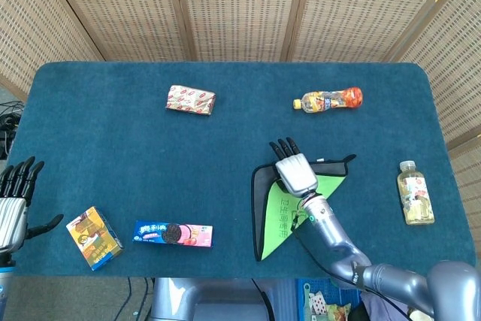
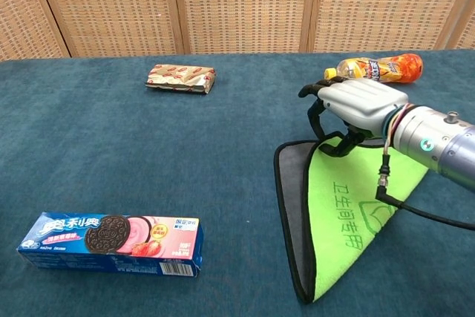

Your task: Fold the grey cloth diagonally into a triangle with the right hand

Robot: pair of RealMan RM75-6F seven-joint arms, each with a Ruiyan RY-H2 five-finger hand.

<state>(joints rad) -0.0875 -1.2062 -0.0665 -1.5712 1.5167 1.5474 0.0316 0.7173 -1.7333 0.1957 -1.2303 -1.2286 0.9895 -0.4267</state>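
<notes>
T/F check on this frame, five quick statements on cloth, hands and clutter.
1. The grey cloth lies with its green side showing as a triangle. True.
2. The right hand is over the cloth's far corner. True.
3. The left hand holds the cookie box. False: it is at the table's left edge, fingers apart, holding nothing, and the box lies apart from it.
4. Both bottles stand upright. False: the orange bottle and the yellow bottle lie on their sides.
5. The red-patterned snack packet lies on the cloth. False: it is on the bare table, far left of it.
</notes>
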